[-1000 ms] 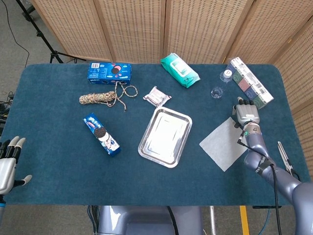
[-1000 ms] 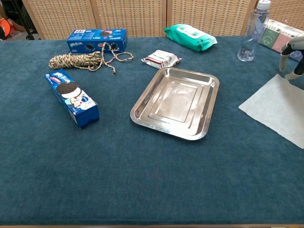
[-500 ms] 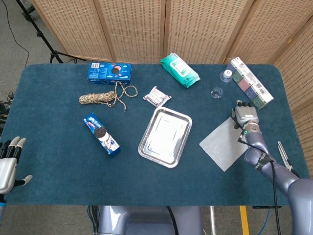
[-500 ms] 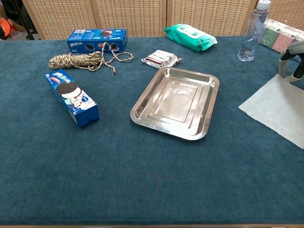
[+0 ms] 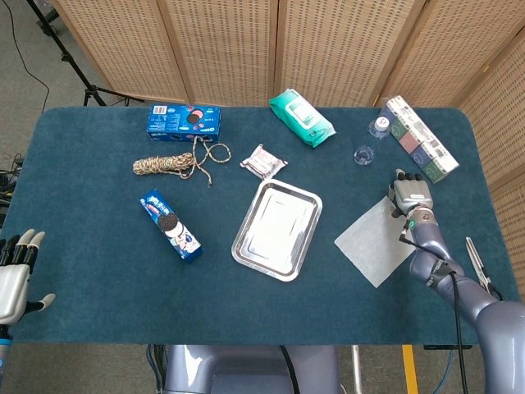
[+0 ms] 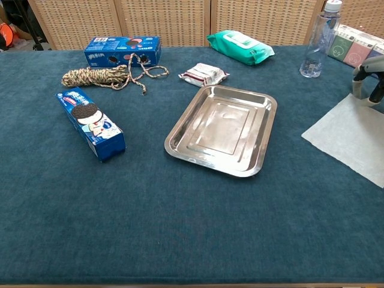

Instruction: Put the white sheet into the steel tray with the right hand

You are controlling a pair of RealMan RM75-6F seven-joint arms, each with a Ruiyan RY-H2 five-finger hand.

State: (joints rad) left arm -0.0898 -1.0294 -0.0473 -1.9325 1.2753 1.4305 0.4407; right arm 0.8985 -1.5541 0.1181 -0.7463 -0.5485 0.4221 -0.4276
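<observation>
White sheet is lying flat on the table, just right of the steel tray, not touching it and not yet lifted. Tray is sitting empty, mid-table.

Right hand is resting at the sheet's far corner, fingers pointing down and curled in a bit. Holding nothing as far as I can see. The chest view is only catching fingertips at the frame edge, so I can't tell whether they're touching the paper or the cloth. Left hand is idling far left of the tray, over the table edge, fingers apart, empty.

Risks, as I'm judging them:
- Thin sheet flat on fuzzy cloth gives no edge to get under. Fingers are likely to slide over it or crumple it instead of pinching.
- Pinching only a corner means the rest is drooping and dragging, could fold, or land half over the tray rim.
- Water bottle and the long carton are standing just beyond the hand, on the far side from the tray's right end. A wide wrist swing could tip the bottle.

Count:
- 1 sheet, 1 tray
- 2 blue cookie boxes: one behind the tray to the left, one left of it
- 1 rope bundle
- 1 small snack packet just behind the tray
- 1 green wipes pack
- 1 bottle, 1 carton
</observation>
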